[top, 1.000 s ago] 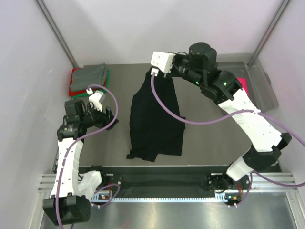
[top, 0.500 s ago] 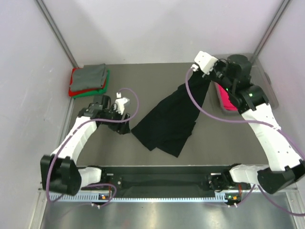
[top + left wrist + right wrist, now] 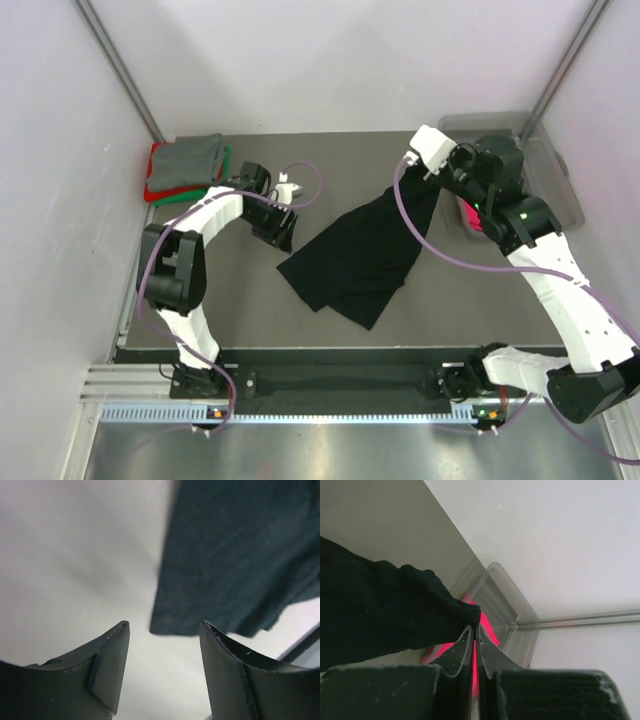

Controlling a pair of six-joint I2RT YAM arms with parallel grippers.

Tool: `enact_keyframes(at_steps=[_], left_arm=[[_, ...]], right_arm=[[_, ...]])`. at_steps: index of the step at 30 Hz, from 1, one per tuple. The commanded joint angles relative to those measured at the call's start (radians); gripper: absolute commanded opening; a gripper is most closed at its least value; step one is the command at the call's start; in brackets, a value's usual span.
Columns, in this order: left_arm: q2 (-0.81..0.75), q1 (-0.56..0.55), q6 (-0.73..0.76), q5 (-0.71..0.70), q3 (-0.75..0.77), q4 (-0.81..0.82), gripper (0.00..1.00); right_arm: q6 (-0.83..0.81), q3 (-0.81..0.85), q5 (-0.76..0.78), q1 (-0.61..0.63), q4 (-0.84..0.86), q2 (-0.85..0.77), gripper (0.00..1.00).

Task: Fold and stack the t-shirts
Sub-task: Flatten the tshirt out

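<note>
The black t-shirt (image 3: 355, 255) hangs slanted from my right gripper (image 3: 432, 184) down to the table, with its lower part spread flat at the middle. My right gripper (image 3: 475, 628) is shut on a hem edge of the black t-shirt (image 3: 380, 610). My left gripper (image 3: 284, 236) is open and empty, low over the table just left of the shirt's lower left corner. In the left wrist view the shirt (image 3: 240, 555) lies just beyond the open gripper (image 3: 164, 626). Folded grey, red and green t-shirts (image 3: 186, 166) are stacked at the back left. A hot-pink t-shirt (image 3: 468, 214) lies in the bin.
A clear plastic bin (image 3: 545, 170) stands at the back right, also seen past my right gripper (image 3: 517, 607). White walls and metal posts enclose the table. A black rail (image 3: 340, 380) runs along the near edge.
My left arm has swung toward the back and right, bringing its open gripper beside the shirt's left corner. The right gripper stays shut on the shirt, which shifted only slightly.
</note>
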Motion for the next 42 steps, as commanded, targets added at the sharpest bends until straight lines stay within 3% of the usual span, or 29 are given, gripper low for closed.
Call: enact_keyframes(at_steps=[1, 4, 6, 11, 16, 19, 25, 29, 34, 42], left_arm=[[0.064, 0.002, 0.001, -0.013, 0.062, -0.020, 0.63], [0.066, 0.003, -0.005, -0.015, 0.067, -0.005, 0.64], [0.037, 0.006, -0.017, -0.041, 0.054, 0.010, 0.65], [0.046, 0.012, -0.040, -0.024, 0.036, -0.003, 0.67], [-0.081, -0.021, 0.021, 0.165, 0.004, -0.040, 0.65], [-0.164, -0.157, 0.098, 0.127, 0.010, -0.076, 0.68], [-0.178, -0.163, 0.073, 0.073, -0.058, -0.001, 0.68], [-0.167, -0.114, 0.035, 0.103, -0.056, 0.012, 0.67], [-0.257, 0.000, -0.037, 0.171, -0.119, 0.072, 0.69], [-0.451, 0.107, -0.111, 0.197, -0.215, 0.156, 0.70]], right_arm=[[0.026, -0.008, -0.017, -0.003, 0.043, -0.044, 0.00], [0.009, -0.053, 0.034, -0.001, 0.083, -0.037, 0.00], [0.009, -0.091, 0.167, -0.007, 0.184, -0.007, 0.00], [0.110, 0.017, 0.078, -0.055, 0.189, 0.015, 0.00], [0.083, 0.329, 0.076, -0.055, 0.133, 0.116, 0.00], [0.045, 0.419, 0.053, -0.052, 0.181, 0.150, 0.00], [0.075, 0.722, -0.134, -0.003, 0.182, 0.222, 0.00], [0.052, 0.884, -0.126, 0.086, 0.215, 0.301, 0.00], [-0.098, 0.878, -0.086, 0.212, 0.283, 0.337, 0.00], [-0.357, 0.901, 0.088, 0.575, 0.335, 0.456, 0.00]])
